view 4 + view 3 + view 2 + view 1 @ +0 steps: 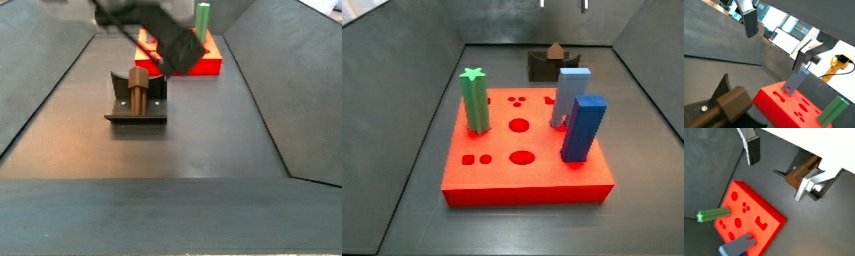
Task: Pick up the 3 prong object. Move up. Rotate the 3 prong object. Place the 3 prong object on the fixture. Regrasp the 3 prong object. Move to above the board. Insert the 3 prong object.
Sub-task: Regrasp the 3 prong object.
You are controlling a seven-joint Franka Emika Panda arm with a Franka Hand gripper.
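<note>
**Silver fingers spread wide over the fixture**

Silver plates with dark pads make up the gripper (777, 170), which hangs above the floor with its jaws wide apart and nothing between them. One finger (751, 150) and its partner (807, 185) show in both wrist views, the gripper (777, 42) again open and bare. In a side view the gripper (158, 35) is only a dark blur over the far half of the floor, just above the fixture.

Below it stands the fixture (135, 103), a dark bracket on a base plate, with the 3 prong object (136, 82), brown and slim, resting upright on it, free of the fingers. A wrist view shows the same brown piece (803, 169) on the fixture (784, 174).

Further off lies the board (523, 150), bright red, near the middle of the floor. On it stand a green star-topped post (473, 98) toward one side and two blue blocks (583, 128) toward the other.

Dark grey floor (147, 160) stretches around, closed in by sloping grey walls (402, 110).
</note>
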